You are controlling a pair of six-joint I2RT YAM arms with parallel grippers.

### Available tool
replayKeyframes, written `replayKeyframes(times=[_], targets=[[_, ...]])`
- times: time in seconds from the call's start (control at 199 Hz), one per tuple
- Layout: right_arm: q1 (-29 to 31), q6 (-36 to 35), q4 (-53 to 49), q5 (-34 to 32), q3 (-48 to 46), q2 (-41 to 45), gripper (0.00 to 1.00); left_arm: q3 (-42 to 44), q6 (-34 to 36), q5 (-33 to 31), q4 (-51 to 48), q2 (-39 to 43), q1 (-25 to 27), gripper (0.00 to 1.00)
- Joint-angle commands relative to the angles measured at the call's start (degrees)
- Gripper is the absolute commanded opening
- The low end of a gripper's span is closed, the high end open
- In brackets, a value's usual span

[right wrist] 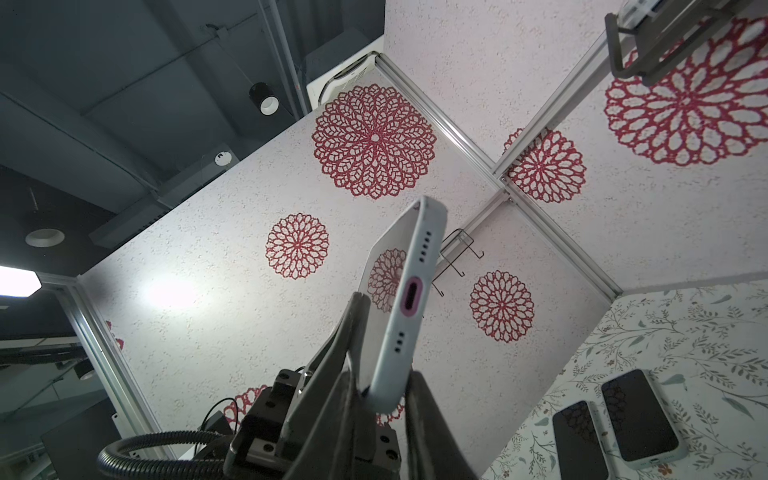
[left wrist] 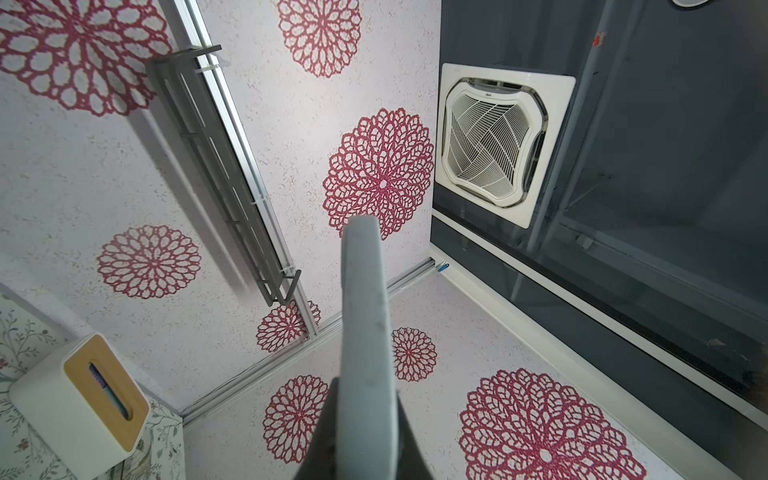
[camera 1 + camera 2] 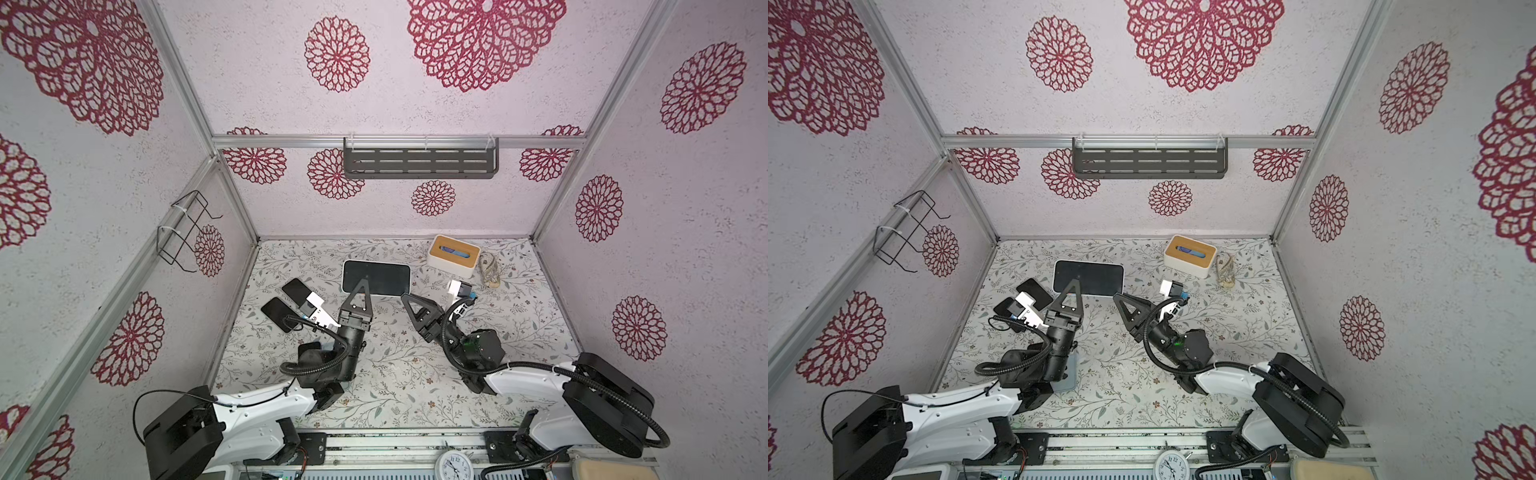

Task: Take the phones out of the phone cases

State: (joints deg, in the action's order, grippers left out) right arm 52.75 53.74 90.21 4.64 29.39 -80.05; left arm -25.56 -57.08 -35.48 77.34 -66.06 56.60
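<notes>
The phone, not yet out of its phone case, is held above the tabletop, with the left pincer clamped on its cased edges and the right pincer closing at its corner. By an uneven pull it could be dropped.

Cased phone centre (two phones left)

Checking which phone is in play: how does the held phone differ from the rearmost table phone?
The held phone is raised; the table phone lies flat. The left gripper clamps the held phone and the right gripper is closing on it; the table phone is untouched. Both show dark screens, pale edges.
</notes>
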Motion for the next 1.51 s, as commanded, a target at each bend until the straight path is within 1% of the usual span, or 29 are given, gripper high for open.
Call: replayKeyframes(times=[0.0, 0.07, 0.09, 0.171, 0.281, 0.347, 0.407, 0.442, 0.502, 0.593, 0.653, 0.799, 0.909, 0.969, 1.02, 1.07, 1.1, 1.105, 1.11, 1.145, 1.18, 1.221, 1.261, 1.301, 1.336, 1.502], targets=[[-0.4, 0.1, 6.4, 0.0, 0.3, 2.1, 0.10, -1.9, -0.1, 0.8, 4.0, 0.1, 0.4, 0.00], [-0.5, -0.4, 6.4, 0.7, 0.1, 2.4, 0.01, -2.1, -0.3, 0.5, 3.9, 0.1, 0.4, 0.00], [-0.5, -0.5, 6.4, 0.8, 0.0, 2.5, 0.00, -2.2, -0.6, 0.4, 3.6, 0.1, 0.4, 0.00], [-0.8, -1.2, 6.4, 1.4, -0.5, 2.7, 0.00, -2.9, -2.3, 0.0, -0.3, 1.1, 0.3, 0.00], [-1.5, -3.0, 6.4, 4.4, -1.3, 3.2, 0.00, -5.7, -6.2, -0.5, -13.5, 4.8, 0.1, 0.00], [-2.0, -6.5, 6.4, 8.8, -1.4, 3.7, 0.00, -8.1, -9.3, -0.3, -22.8, 6.9, -0.3, 0.00], [-2.6, -10.0, 6.4, 13.1, -1.5, 3.9, 0.00, -10.5, -12.7, 1.5, -31.1, 8.4, -1.4, 0.00], [-3.4, -12.7, 6.3, 17.7, -1.2, 4.0, 0.00, -11.8, -15.0, 3.4, -35.5, 8.9, -2.6, 0.00], [-5.1, -16.4, 6.3, 23.5, -1.4, 4.2, 0.00, -13.5, -17.5, 6.5, -39.8, 9.2, -4.3, 0.00], [-8.1, -20.8, 6.3, 28.5, -1.9, 4.9, 0.00, -15.6, -20.4, 11.1, -44.6, 9.1, -6.1, 0.00], [-11.0, -21.9, 6.3, 31.2, -1.6, 5.5, 0.00, -16.5, -21.0, 12.9, -46.6, 9.2, -6.4, 0.00], [-16.6, -20.5, 6.2, 35.7, 2.5, 4.9, 0.00, -18.1, -21.2, 15.5, -48.7, 8.6, -6.4, 0.00], [-19.1, -18.3, 6.3, 37.3, 6.6, 3.5, 0.00, -18.7, -21.3, 17.0, -49.0, 7.6, -6.5, 0.00], [-20.1, -17.0, 6.3, 37.7, 7.9, 3.0, 0.00, -18.2, -21.1, 16.8, -47.9, 7.6, -6.6, 0.00], [-20.3, -16.2, 6.4, 38.4, 7.7, 3.3, 0.00, -16.8, -21.4, 17.0, -45.4, 7.8, -7.6, 0.00], [-20.3, -15.6, 6.4, 38.4, 5.9, 3.9, 0.00, -16.5, -21.8, 18.4, -44.7, 8.0, -9.2, 0.00], [-20.3, -15.4, 6.4, 37.8, 4.2, 4.6, 0.09, -16.4, -21.4, 18.6, -44.1, 8.1, -9.6, 0.00], [-20.3, -15.4, 6.4, 37.5, 3.5, 4.8, 0.13, -16.4, -21.3, 18.6, -44.0, 8.1, -9.7, 0.00], [-20.3, -15.4, 6.4, 37.5, 3.5, 4.8, 0.13, -16.3, -21.2, 18.6, -43.9, 8.2, -9.7, 0.00], [-20.1, -15.2, 6.4, 36.5, 1.3, 5.5, 0.25, -16.2, -20.7, 18.6, -42.9, 8.2, -9.9, 0.00], [-19.7, -15.2, 6.4, 35.6, -0.3, 6.0, 0.36, -16.3, -20.3, 18.7, -42.3, 7.9, -10.0, 0.00], [-19.2, -15.1, 6.4, 34.6, -1.7, 6.4, 0.46, -16.2, -19.8, 19.1, -40.3, 7.1, -10.1, 0.00], [-18.7, -14.4, 6.5, 33.5, -2.4, 6.5, 0.52, -15.9, -20.1, 19.6, -37.8, 5.8, -10.2, 0.00], [-18.4, -13.4, 6.4, 32.9, -2.4, 6.3, 0.57, -15.8, -20.3, 20.3, -35.0, 4.5, -10.2, 0.00], [-18.2, -12.4, 6.4, 32.3, -2.2, 6.2, 0.59, -15.6, -20.5, 20.7, -33.3, 3.5, -10.2, 0.00], [-17.4, -9.4, 6.4, 30.6, -0.8, 6.0, 0.64, -14.7, -21.1, 20.7, -29.0, 1.3, -10.3, 0.00]])
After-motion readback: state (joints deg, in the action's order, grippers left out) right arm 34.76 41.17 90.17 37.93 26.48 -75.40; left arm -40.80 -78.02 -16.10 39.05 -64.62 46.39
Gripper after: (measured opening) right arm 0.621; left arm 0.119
